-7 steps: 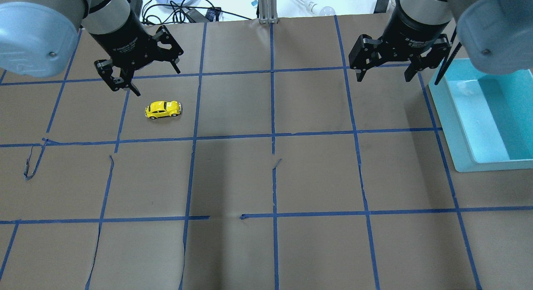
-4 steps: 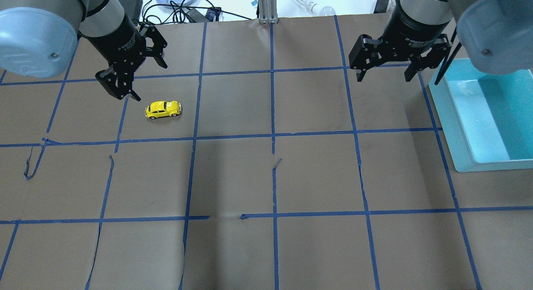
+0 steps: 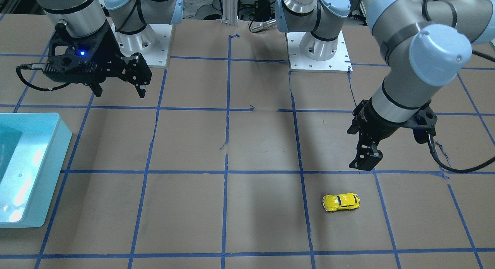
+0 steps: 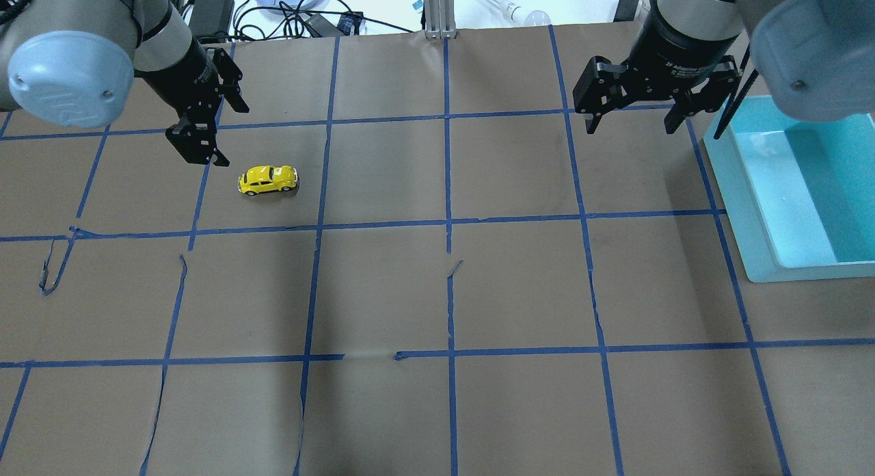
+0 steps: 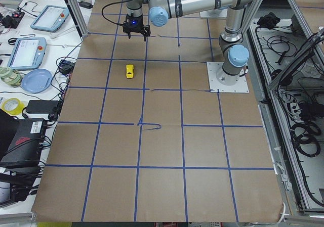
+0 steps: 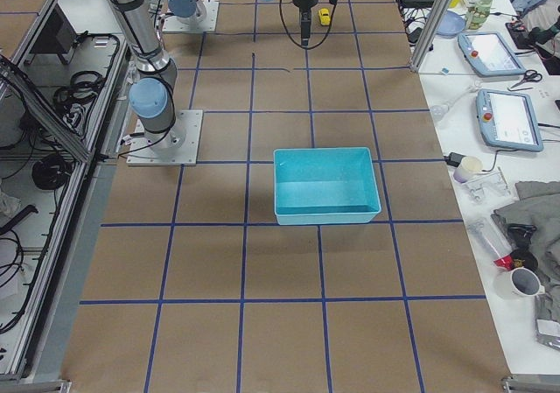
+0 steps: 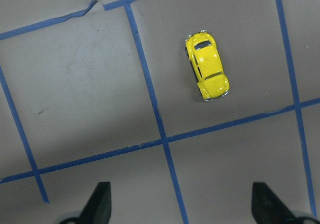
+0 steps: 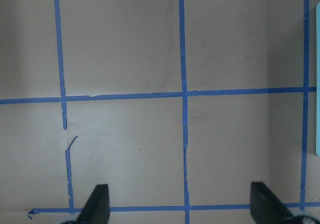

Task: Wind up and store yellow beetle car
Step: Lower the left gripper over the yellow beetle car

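The yellow beetle car (image 4: 268,180) stands on its wheels on the brown paper, in the left half of the overhead view. It also shows in the front view (image 3: 341,201) and the left wrist view (image 7: 207,72). My left gripper (image 4: 229,135) is open and empty. It hangs above the table just left of and behind the car, apart from it, and its fingertips (image 7: 100,201) frame the bottom of the wrist view. My right gripper (image 4: 629,124) is open and empty at the back right, beside the teal bin (image 4: 745,209).
The teal bin (image 3: 58,164) stands at the table's right edge and looks empty; its edge shows in the right wrist view (image 8: 318,84). Blue tape lines, some peeling, grid the brown paper. Cables and a plate lie beyond the back edge.
My left gripper has turned about its wrist and shifted left and back, so its fingers now line up one behind the other. The car and the right arm have not moved.
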{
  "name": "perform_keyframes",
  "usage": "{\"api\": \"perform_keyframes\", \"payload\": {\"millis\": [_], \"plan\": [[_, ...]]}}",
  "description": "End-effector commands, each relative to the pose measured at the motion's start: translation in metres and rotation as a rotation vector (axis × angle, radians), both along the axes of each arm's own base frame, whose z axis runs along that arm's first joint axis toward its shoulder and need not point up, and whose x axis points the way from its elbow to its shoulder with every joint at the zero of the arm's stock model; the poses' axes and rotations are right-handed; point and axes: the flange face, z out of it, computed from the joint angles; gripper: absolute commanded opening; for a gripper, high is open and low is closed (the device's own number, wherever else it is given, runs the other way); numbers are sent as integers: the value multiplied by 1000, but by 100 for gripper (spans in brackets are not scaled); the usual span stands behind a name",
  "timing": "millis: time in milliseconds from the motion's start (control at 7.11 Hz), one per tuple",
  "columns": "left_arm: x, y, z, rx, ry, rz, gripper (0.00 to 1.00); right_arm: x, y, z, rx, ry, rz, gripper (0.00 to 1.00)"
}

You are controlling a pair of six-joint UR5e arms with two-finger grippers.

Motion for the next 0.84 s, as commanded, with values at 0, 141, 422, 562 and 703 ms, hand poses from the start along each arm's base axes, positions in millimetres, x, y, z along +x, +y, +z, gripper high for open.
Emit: {"api": "perform_keyframes", "payload": {"millis": [0, 141, 422, 562, 703], "plan": [[7, -38, -66, -35, 1, 115, 100, 0, 0, 0, 0, 0, 1, 100], [8, -46, -84, -23, 4, 174, 100, 0, 0, -1, 1, 0, 1, 100], [10, -51, -121, 38, 6, 249, 100, 0, 0, 0, 0, 0, -1, 100], [16, -52, -140, 68, -24, 246, 100, 0, 0, -1, 1, 0, 1, 100], [18, -54, -160, 101, -38, 245, 100, 0, 0, 0, 0, 0, -1, 100]]}}
